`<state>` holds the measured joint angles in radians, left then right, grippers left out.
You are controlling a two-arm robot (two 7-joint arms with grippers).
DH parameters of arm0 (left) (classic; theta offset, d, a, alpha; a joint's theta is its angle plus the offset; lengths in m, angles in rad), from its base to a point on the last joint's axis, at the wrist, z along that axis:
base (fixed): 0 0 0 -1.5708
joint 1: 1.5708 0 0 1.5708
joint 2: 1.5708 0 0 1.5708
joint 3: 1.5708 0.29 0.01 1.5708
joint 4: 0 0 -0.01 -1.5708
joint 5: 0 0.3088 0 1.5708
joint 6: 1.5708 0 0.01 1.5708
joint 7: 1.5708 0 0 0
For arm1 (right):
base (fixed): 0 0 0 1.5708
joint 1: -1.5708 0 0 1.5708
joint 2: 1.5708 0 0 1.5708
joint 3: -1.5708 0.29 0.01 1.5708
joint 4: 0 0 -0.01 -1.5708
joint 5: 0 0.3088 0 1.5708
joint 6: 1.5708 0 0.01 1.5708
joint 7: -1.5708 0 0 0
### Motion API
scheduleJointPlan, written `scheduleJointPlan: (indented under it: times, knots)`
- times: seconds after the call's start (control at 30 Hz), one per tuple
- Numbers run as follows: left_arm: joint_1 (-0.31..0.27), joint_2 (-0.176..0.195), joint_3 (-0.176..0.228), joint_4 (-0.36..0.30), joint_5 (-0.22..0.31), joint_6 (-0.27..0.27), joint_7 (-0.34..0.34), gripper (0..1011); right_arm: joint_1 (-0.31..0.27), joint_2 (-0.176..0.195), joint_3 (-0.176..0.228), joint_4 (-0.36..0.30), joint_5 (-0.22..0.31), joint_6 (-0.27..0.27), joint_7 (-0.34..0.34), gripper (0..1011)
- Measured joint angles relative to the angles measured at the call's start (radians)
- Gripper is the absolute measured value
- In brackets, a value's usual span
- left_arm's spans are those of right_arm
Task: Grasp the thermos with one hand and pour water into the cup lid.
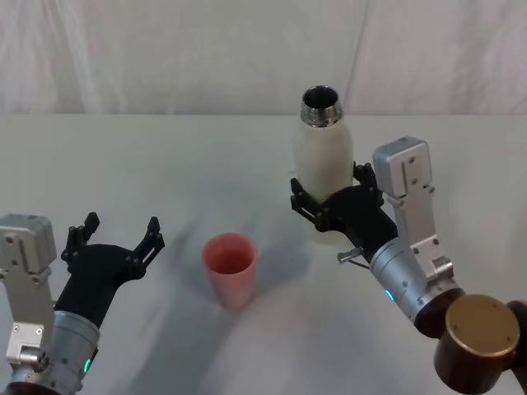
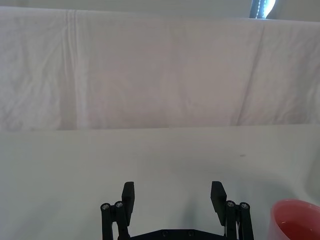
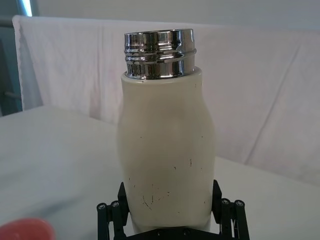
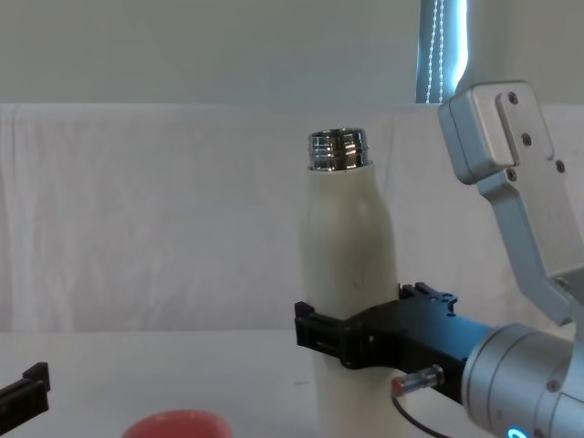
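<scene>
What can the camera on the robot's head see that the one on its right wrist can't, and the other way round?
Only the head view takes in the open left hand hovering over the table, the whole pink cup lid standing upright beside it, and the right arm reaching in. Only the right wrist view shows the threads on the chrome neck and the small scuffs on the thermos body. Both show the upright cream thermos, uncapped, with the right hand closed around its lower body.

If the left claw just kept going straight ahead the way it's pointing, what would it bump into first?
Probably nothing on the table: the left claw, open, points over bare tabletop toward the white cloth backdrop. The cup lid sits off to its side, seemingly outside that line, though depth is hard to judge.
</scene>
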<state>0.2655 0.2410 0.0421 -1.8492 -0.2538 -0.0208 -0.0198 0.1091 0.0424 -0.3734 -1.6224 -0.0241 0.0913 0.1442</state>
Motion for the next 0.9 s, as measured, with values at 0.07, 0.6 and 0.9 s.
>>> scheduleJointPlan:
  times: [0.07, 0.6, 0.9]
  knots:
    - [0.0, 0.0, 0.0, 0.0, 0.0, 0.0, 0.0, 1001, -0.002, 0.005, 0.0, -0.004, -0.012, -0.001, -0.003, 955]
    - [0.0, 0.0, 0.0, 0.0, 0.0, 0.0, 0.0, 1001, -0.012, 0.064, -0.022, -0.014, -0.205, -0.022, -0.039, 955]
    - [0.0, 0.0, 0.0, 0.0, 0.0, 0.0, 0.0, 1001, -0.011, 0.096, -0.056, -0.018, -0.358, -0.028, -0.064, 955]
